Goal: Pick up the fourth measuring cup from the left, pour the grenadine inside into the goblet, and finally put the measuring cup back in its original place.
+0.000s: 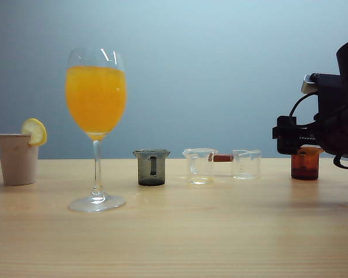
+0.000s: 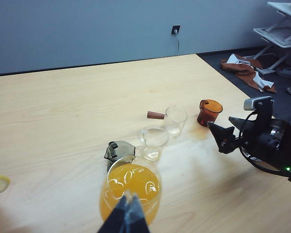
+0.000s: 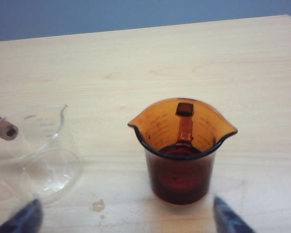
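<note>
Goblet (image 1: 96, 127): nearest you, well left of the cup row, standing on the table (image 1: 174, 243), its bowl nearly full of orange juice (image 1: 96, 98); tall on a thin stem, so judge it fragile and easy to tip.
Left gripper (image 2: 127, 213): hangs high up and short of the goblet, fingers pressed together, holding nothing.
Fourth measuring cup (image 3: 182, 153): far right of the row, upright on the table, well apart from the goblet; small amber plastic, likely light, stiff and a bit slick.
Grenadine (image 3: 179, 182): dark red, filling the lower part; carry the cup level.
Right gripper (image 3: 126, 216): fingers spread wide, one tip either side of the cup and short of it, not touching.
Hold: you should pinch the straight wall below the flared rim, clear of the spout and handle.
</note>
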